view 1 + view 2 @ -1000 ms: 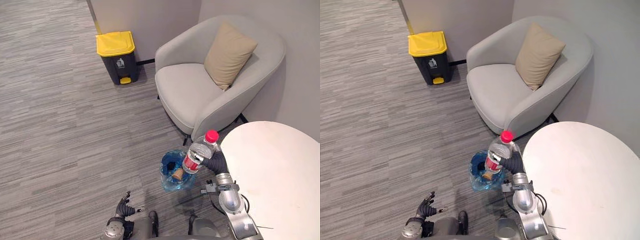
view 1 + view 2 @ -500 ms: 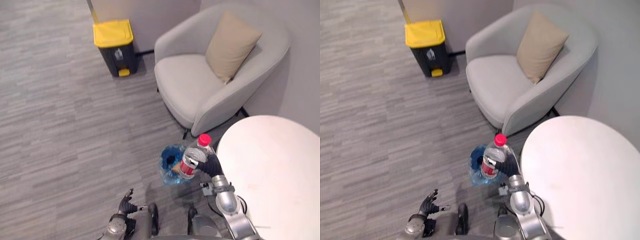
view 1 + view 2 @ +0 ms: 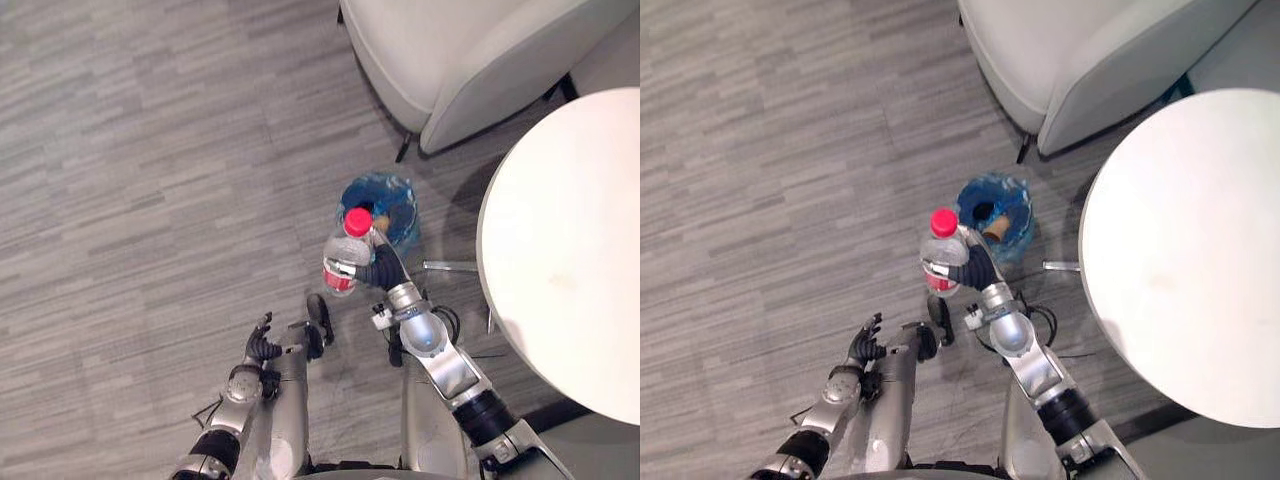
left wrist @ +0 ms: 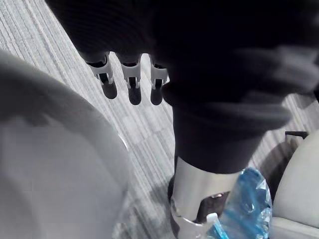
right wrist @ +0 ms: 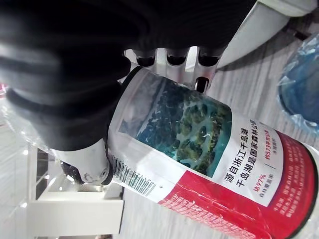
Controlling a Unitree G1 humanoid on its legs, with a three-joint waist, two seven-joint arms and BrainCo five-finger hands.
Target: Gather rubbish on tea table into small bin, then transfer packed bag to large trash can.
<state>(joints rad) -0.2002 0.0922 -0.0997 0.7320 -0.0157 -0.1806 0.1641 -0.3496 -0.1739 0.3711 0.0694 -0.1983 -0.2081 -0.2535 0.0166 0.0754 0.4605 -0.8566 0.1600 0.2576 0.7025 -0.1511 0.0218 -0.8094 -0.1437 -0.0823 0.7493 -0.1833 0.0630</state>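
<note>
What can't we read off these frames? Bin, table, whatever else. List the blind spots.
- Small bin contents: in the left eye view the bottle held by the right hand covers part of the opening. The brown item inside is too small to identify.
- Tea table: cut off by the right edge in both eye views, so that part is unchecked.
- Armchair: cut off by the top edge.
</note>
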